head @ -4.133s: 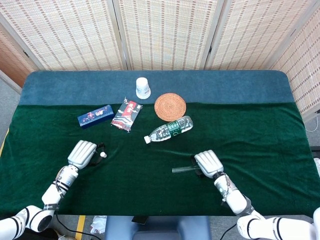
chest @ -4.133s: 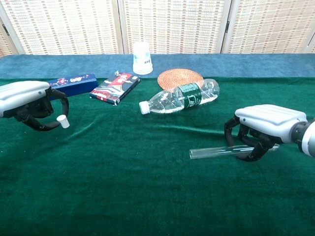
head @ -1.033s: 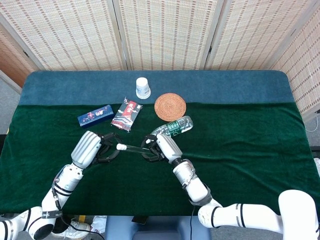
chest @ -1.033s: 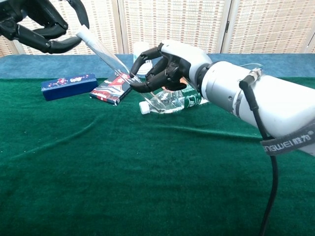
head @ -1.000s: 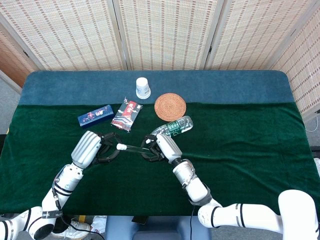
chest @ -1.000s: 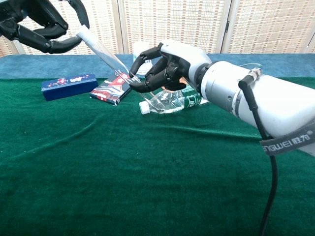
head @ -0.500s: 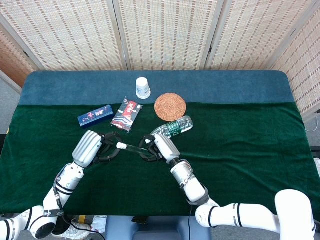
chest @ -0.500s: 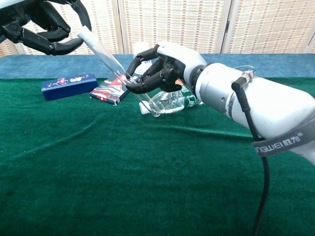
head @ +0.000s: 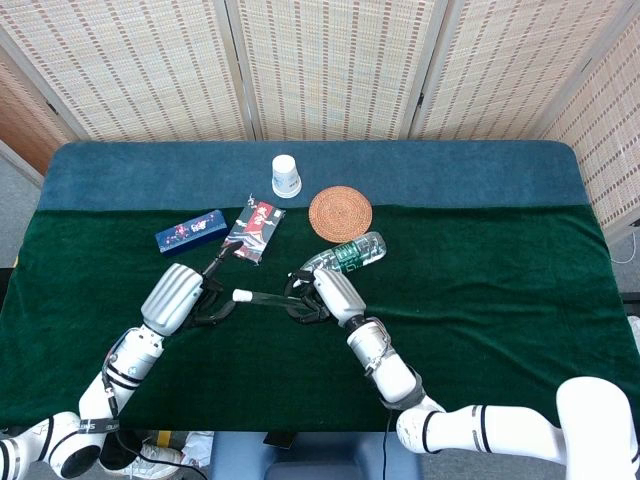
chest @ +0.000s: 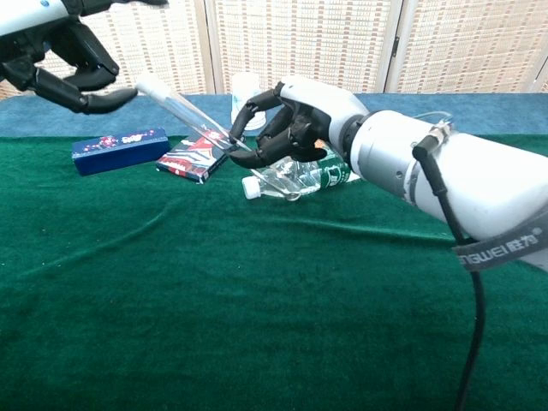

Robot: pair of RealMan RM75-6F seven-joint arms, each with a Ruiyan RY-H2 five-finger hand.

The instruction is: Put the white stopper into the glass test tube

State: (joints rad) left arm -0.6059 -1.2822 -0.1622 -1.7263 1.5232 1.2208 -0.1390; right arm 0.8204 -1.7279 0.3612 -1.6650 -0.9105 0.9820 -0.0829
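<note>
My right hand [head: 332,293] [chest: 301,118] grips the lower end of the glass test tube [head: 270,298] [chest: 195,118] and holds it above the green cloth, slanting up toward my left side. The white stopper [head: 240,295] [chest: 144,84] sits in the tube's mouth. My left hand [head: 178,296] [chest: 62,53] is just beyond the stoppered end with its fingers spread. One fingertip is close to the stopper, with a small gap between them. It holds nothing.
A water bottle [head: 342,257] [chest: 318,168] lies right behind my right hand. Farther back are a woven coaster [head: 340,212], a paper cup [head: 286,176], a red packet [head: 253,230] and a blue box [head: 190,232] [chest: 118,145].
My left hand has let go of the stopper and spread its fingers, drawing slightly away. The stopper stays in the tube's mouth. The tube now slants lower in my right hand.
</note>
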